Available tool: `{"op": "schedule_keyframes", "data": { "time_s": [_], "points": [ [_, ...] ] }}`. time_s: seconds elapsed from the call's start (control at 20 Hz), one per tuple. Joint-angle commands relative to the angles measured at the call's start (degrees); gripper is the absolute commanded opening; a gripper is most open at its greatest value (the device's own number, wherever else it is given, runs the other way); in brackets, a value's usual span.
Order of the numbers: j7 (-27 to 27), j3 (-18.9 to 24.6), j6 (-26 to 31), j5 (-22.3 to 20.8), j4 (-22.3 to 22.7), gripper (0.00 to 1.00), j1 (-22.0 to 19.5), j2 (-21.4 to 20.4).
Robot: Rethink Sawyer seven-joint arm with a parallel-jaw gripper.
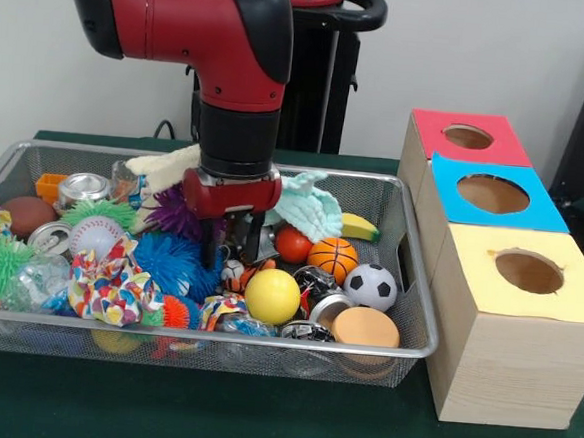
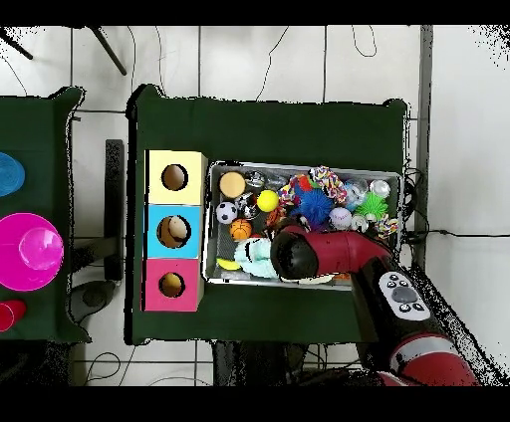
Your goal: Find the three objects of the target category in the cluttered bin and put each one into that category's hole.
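Observation:
The bin [image 1: 203, 339] is a silver wire-mesh basket full of clutter; it also shows in the overhead view [image 2: 299, 166]. My gripper [image 1: 232, 247] points straight down into the middle of the bin, its dark fingers [image 1: 212, 246] apart and low among the toys, holding nothing I can see. Close by lie a small red ball [image 1: 292, 244], a basketball [image 1: 332, 258], a yellow ball [image 1: 272, 296], a soccer ball [image 1: 371, 286] and a blue spiky ball [image 1: 169, 261]. The red-faced hole [image 1: 468, 137] is on the farthest wooden box, right of the bin [image 2: 171, 285]. In the overhead view the arm [image 2: 329, 254] hides the gripper.
The blue-faced hole [image 1: 492, 194] and the yellow-faced hole [image 1: 529, 271] are on the nearer boxes. The bin also holds cans [image 1: 81, 190], a baseball [image 1: 95, 235], a banana [image 1: 360, 227], a teal cloth [image 1: 308, 205], a patterned scrunchie [image 1: 117, 285] and an orange disc [image 1: 365, 327].

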Motion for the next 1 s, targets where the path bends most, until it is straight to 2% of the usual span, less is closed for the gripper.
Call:
{"op": "schedule_keyframes", "data": {
  "time_s": [0.05, 1.0],
  "points": [
    [5.1, 3.1, -2.6, -1.6, -0.9, 1.00, -1.7, 3.3],
    [5.7, 6.0, -2.9, -0.2, 1.7, 1.00, -3.0, 5.7]
  ]
}}
